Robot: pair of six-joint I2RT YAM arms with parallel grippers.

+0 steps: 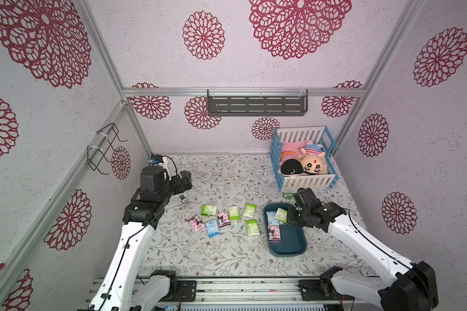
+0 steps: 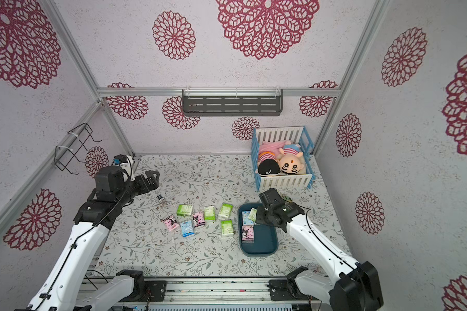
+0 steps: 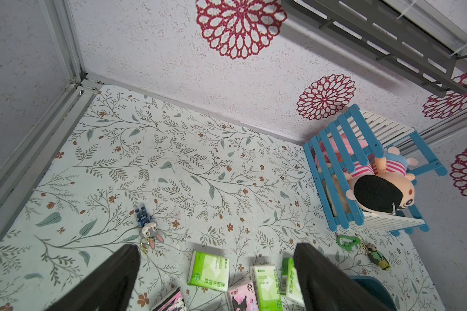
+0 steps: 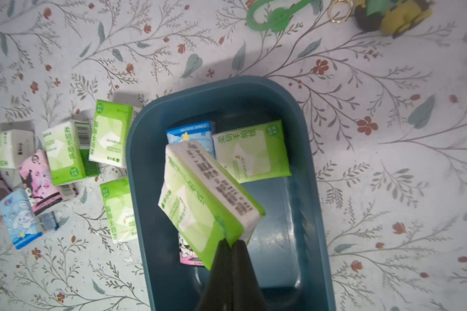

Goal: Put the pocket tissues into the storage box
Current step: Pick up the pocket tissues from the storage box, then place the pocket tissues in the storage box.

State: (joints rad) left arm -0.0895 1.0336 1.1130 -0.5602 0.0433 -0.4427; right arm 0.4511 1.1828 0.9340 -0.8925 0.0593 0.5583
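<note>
A green-and-white pack (image 4: 205, 199) of the pocket tissues is being pinched by one end in the right claw (image 4: 231, 242), whose jaws are being pressed almost together on it. The pack is being held tilted above the inside of the storage box (image 4: 278, 231); whether it is touching the packs beneath cannot be told. Three packs are lying in the box: a light blue pack (image 4: 192, 134) and a second green pack (image 4: 251, 150) side by side at the far end, and a pink pack (image 1: 274, 233) nearer the middle. Seven more packs (image 1: 223, 220) are lying spread on the worktop (image 1: 227, 258) to the left of the box, the nearest green one just beside its wall. The left claw (image 3: 216, 249) is being held wide open and empty above the far left of the worktop, well apart from the box. The pinch itself is being shown only by the right wrist view; in both top views the fingertips are being covered by the arm's black wrist. The pink pack is being seen whole in both top views, while from the right wrist it is being hidden mostly under the held pack. From the left wrist only a corner of the box is being caught at the frame edge, and several packs are being cut off there.
</note>
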